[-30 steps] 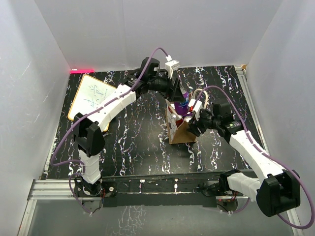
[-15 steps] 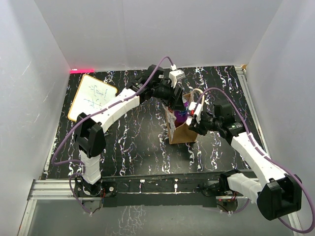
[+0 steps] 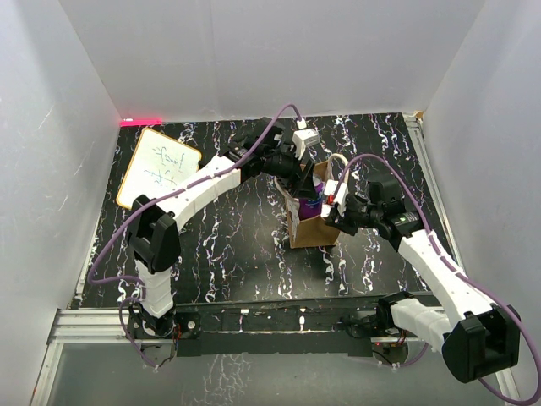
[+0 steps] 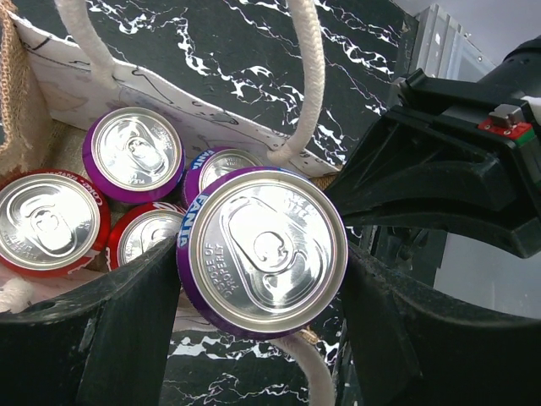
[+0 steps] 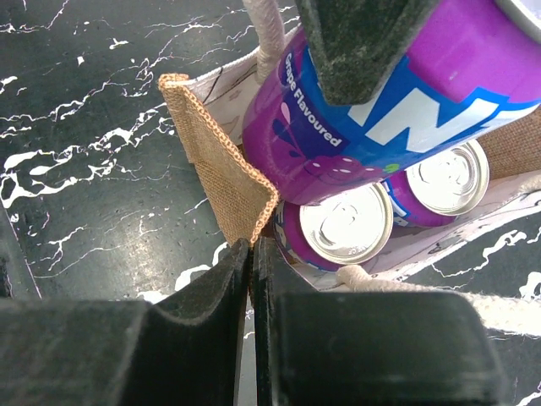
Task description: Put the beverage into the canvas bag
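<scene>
- The right gripper jaws are pressed together at the canvas bag corner; whether fabric is pinched cannot be told.
- The purple can is held clamped in the left gripper, tilted over the open bag.
- Insertion is judged under way; lowering, then release, is called for.

Light falls evenly from above. The white walls look bright and flat, with only soft shadows under the arms. A red light glows at the upper left of the overhead frame, where small details are too fine to resolve. The glossy desk shows a pale sheen at the lower left. The lid of the purple can glints sharply. The right pincer is dark and blurred along the bottom edge.
</scene>
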You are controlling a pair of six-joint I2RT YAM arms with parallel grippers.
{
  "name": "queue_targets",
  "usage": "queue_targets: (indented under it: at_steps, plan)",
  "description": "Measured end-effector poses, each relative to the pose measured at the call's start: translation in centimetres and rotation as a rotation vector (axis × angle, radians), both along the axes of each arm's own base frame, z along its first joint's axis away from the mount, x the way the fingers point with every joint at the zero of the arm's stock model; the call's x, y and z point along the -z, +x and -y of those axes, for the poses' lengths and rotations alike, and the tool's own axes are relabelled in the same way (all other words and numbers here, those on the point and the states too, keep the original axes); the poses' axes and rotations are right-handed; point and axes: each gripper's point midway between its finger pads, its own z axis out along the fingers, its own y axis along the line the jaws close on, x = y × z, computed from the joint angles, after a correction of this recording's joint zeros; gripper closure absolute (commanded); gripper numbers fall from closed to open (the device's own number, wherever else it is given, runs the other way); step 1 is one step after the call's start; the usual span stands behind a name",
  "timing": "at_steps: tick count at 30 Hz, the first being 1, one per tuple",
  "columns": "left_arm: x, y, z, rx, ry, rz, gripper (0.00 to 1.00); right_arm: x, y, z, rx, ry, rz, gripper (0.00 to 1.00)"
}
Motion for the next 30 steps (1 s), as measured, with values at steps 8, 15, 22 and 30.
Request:
queue_targets:
  at_steps: [8,15,22,30]
  plan:
    - [-0.2,-0.5,0.0,0.023,-0.011,-0.003,1.00,0.0,-0.3,0.0,-0.006,0.006,-0.002,0.92]
    - [-0.6,-0.8,0.2,0.048,-0.033,0.003,1.00,0.1,-0.4,-0.1,-0.009,0.008,-0.004,0.92]
    - [-1.2,-1.1,0.6,0.073,-0.067,0.000,1.00,0.1,-0.5,0.0,-0.008,0.008,-0.005,0.92]
    - [-1.4,-2.3,1.1,0.122,-0.117,-0.051,1.00,-0.1,-0.7,0.0,-0.007,0.009,-0.004,0.91]
